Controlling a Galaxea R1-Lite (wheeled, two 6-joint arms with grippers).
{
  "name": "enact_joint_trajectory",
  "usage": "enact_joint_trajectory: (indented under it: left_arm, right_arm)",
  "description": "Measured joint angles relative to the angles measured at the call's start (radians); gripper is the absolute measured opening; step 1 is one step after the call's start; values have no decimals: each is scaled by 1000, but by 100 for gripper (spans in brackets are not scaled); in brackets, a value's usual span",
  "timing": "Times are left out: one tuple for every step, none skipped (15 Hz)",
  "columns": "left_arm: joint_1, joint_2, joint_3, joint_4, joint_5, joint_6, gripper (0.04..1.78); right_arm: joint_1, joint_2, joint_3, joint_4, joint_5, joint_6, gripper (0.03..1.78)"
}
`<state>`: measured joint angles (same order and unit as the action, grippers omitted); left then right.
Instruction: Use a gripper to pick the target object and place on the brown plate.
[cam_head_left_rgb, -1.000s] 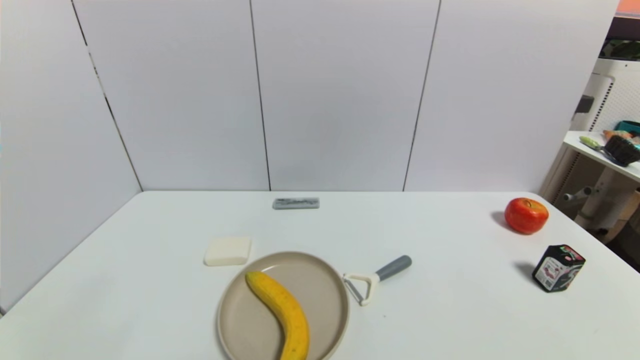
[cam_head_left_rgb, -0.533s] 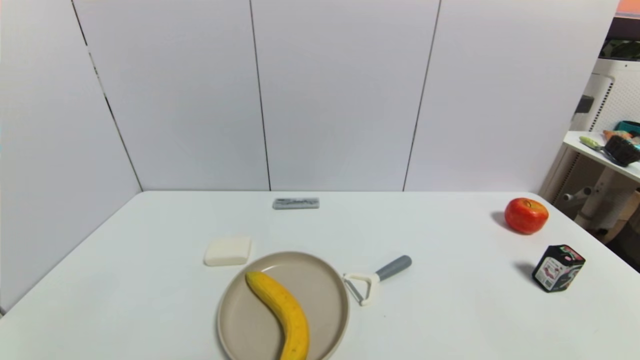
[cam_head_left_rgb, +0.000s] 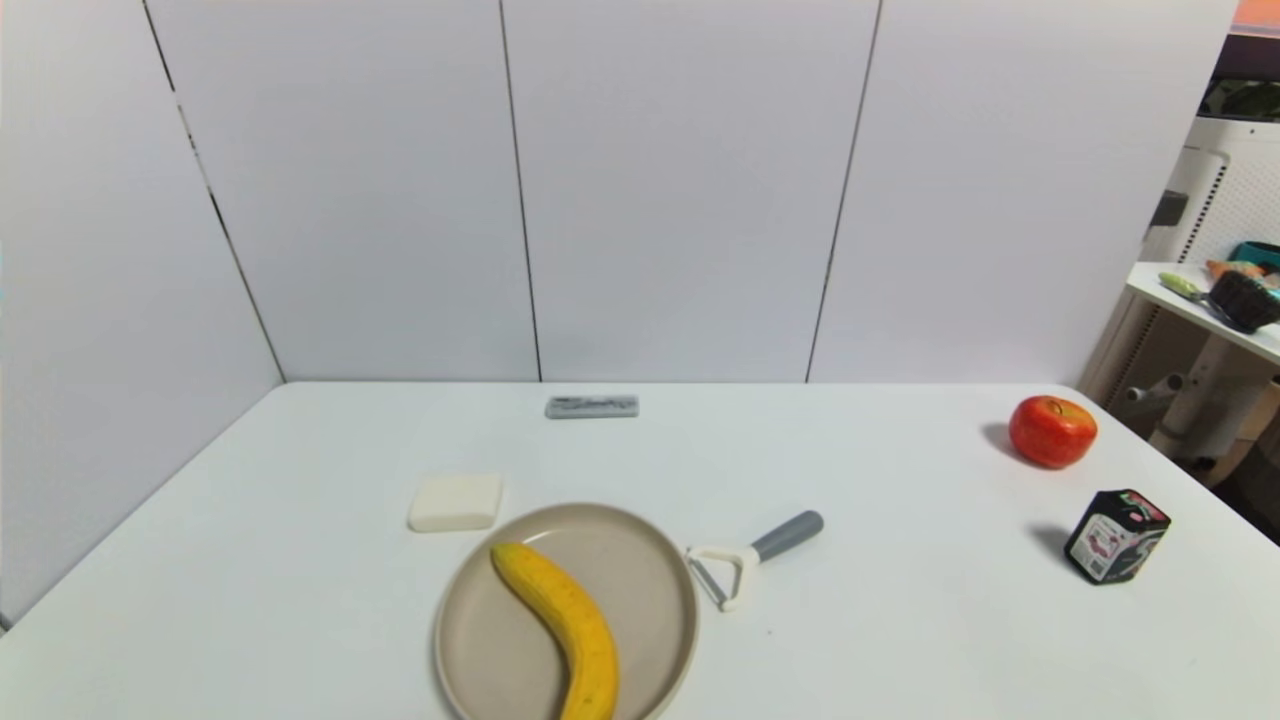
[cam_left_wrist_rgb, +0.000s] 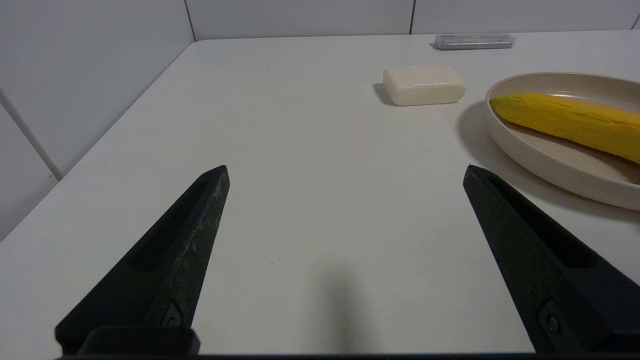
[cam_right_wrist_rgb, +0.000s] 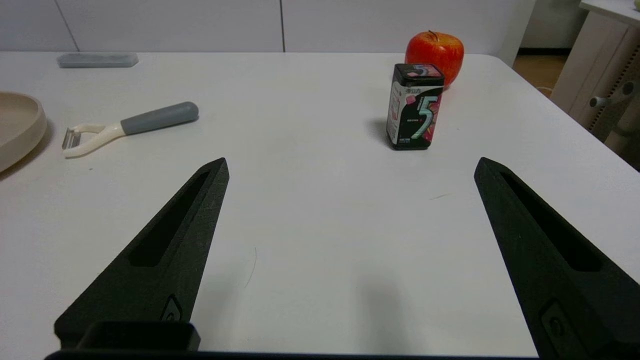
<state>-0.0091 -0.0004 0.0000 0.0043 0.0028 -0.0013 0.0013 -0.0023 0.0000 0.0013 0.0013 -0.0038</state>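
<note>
Banana (cam_head_left_rgb: 565, 625) is already lying in the brown plate (cam_head_left_rgb: 640, 560), at about 6 o'clock on the table (cam_head_left_rgb: 900, 640) near the front edge, its tail end running out of the head view. Placement looks done to me.

Left gripper (cam_left_wrist_rgb: 345, 172) hangs well above bare table at roughly 9 o'clock of the plate, fingers spread wide, holding nothing. Right gripper (cam_right_wrist_rgb: 350, 167) is the same: spread, empty, over bare table out at 3 o'clock, with the gum box (cam_right_wrist_rgb: 416, 106) and apple (cam_right_wrist_rgb: 434, 50) beyond it. Neither arm shows in the head view.

Risks from here:
- Left fingertip is well above the plate rim; a low sideways sweep could clip it and shove plate and banana.
- Whether the banana overhangs the near rim can't be told; if so, a plate bump could roll it out.
- Peeler (cam_head_left_rgb: 750, 562) sits just beside the rim at 3 o'clock; a right-arm pass could push it into the plate.
- Cream block (cam_head_left_rgb: 455, 502) at 10 o'clock of the plate: low risk.
</note>
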Motion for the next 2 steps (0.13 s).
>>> enact_joint_trajectory:
  left_arm:
    - [0, 0, 0, 0, 0, 0, 169]
    - [0, 0, 0, 0, 0, 0, 169]
  right_arm:
    - [0, 0, 0, 0, 0, 0, 169]
    - [0, 0, 0, 0, 0, 0, 169]
